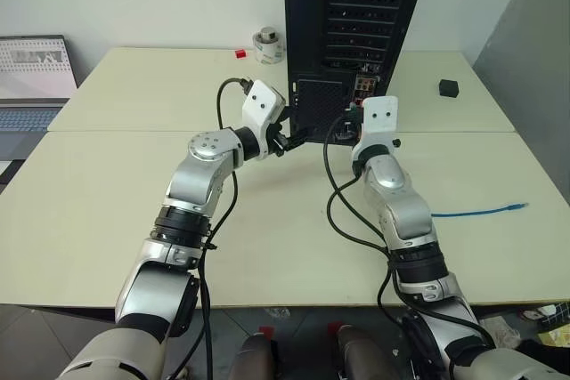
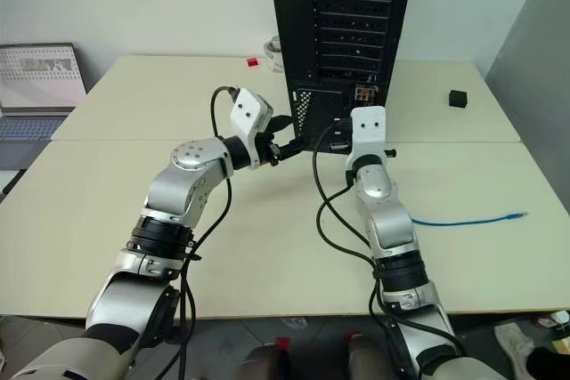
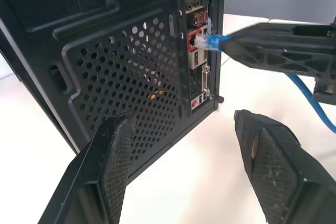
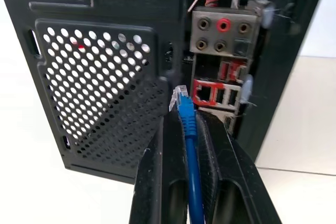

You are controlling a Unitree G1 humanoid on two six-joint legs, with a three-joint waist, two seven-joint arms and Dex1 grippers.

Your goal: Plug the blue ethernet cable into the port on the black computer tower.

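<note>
Here: insertion step. My right gripper clamped on blue ethernet cable, clear plug just short of port on black computer tower rear. My left gripper fingers apart, empty, near grille. Next, likely: align plug, push straight in.

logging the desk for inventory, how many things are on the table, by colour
black: 2, computer tower and small cube
blue: 1, ethernet cable
white: 1, tape roll
red: 1, small block
total: 5
</note>
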